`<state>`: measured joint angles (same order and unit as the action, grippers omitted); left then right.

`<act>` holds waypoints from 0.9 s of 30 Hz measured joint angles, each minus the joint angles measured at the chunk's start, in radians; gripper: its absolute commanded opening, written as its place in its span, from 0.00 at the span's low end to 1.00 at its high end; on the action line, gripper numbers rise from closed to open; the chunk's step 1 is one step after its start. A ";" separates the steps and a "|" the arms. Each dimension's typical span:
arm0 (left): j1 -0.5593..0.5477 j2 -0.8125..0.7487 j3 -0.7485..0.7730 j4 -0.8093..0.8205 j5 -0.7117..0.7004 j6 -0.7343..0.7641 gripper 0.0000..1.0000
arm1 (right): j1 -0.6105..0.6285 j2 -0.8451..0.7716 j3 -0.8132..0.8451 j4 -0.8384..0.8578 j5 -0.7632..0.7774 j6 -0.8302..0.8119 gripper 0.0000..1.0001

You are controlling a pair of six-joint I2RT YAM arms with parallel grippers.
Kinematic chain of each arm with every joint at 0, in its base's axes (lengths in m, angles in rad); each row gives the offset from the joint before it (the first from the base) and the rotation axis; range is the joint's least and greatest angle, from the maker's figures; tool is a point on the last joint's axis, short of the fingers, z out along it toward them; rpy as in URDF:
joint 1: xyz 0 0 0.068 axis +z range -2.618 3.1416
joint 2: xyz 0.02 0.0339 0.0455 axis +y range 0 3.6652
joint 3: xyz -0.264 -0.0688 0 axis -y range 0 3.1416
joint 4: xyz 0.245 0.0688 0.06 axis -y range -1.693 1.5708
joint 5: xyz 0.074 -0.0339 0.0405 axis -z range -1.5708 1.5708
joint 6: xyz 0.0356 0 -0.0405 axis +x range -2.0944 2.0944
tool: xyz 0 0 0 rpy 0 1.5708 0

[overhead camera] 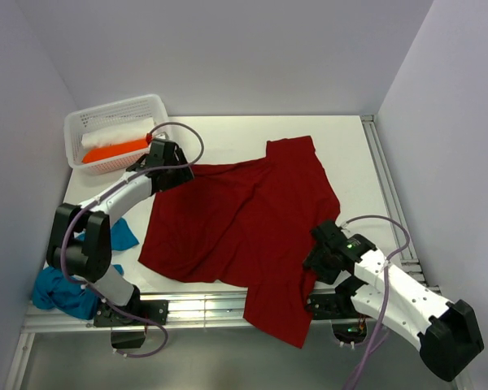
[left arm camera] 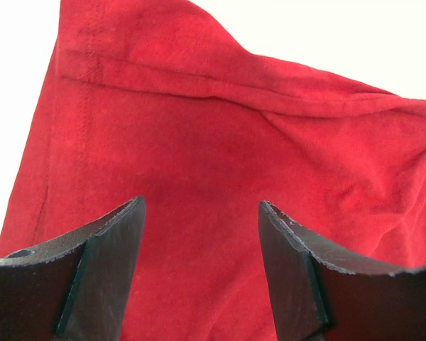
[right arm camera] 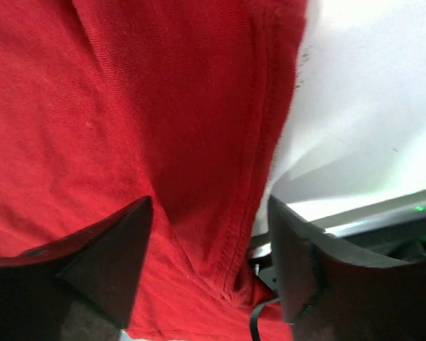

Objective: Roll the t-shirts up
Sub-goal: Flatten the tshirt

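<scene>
two arms stand at opposite corners of the dark red t-shirt (overhead camera: 244, 211), and we take that as a set-up for pulling it flat before any rolling. nearest us, the right gripper (right arm camera: 209, 213) hovers over the shirt's near right edge. a stitched hem runs beneath its open jaws, and nothing looks pinched. that part of the cloth spills over the near edge of the table (overhead camera: 350, 154), which we judge is why this arm sits so low and close. at the near left a teal-blue t-shirt (overhead camera: 61, 292) lies in a heap beside the left arm's base, waiting its turn. further out, the left gripper (left arm camera: 202, 209) hangs above the red shirt's far left corner, jaws apart and empty, with a seam line just ahead of them. the shirt itself is a loose, creased sheet, skewed across the middle of the table, one sleeve pointing to the far side. farthest, the white basket (overhead camera: 159, 104) in the far left corner holds an orange t-shirt (overhead camera: 114, 151) and a white t-shirt (overhead camera: 114, 134), both looking like rolls.
</scene>
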<state>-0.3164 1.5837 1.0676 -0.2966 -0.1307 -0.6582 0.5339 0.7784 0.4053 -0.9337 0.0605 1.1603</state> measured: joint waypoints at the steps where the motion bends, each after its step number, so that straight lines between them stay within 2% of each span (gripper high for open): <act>1: 0.001 0.016 0.011 0.000 0.002 0.000 0.70 | 0.008 0.015 -0.008 0.016 -0.004 0.004 0.51; 2: 0.001 0.026 0.019 0.000 0.002 0.000 0.70 | 0.014 0.031 -0.009 0.026 -0.005 0.011 0.47; 3: 0.001 0.037 0.029 0.000 0.003 -0.001 0.70 | 0.019 0.050 -0.008 0.037 0.000 0.021 0.30; 6: 0.003 0.071 0.055 0.005 0.004 -0.005 0.70 | 0.025 0.093 0.001 0.039 0.017 0.036 0.00; 13: 0.005 0.192 0.119 0.024 0.025 -0.016 0.69 | 0.025 0.104 0.009 0.017 0.068 0.100 0.00; 22: 0.005 0.333 0.223 0.048 0.027 -0.038 0.67 | 0.025 0.028 0.008 0.000 0.080 0.155 0.00; 25: 0.005 0.375 0.265 0.055 0.013 -0.043 0.65 | 0.025 0.033 0.008 0.001 0.080 0.156 0.00; 27: 0.005 0.403 0.291 0.057 0.000 -0.043 0.59 | 0.025 0.040 0.007 0.002 0.079 0.157 0.00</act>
<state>-0.3111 1.9865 1.3590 -0.2398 -0.1310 -0.7013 0.5591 0.8181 0.4126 -0.9321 0.1394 1.3170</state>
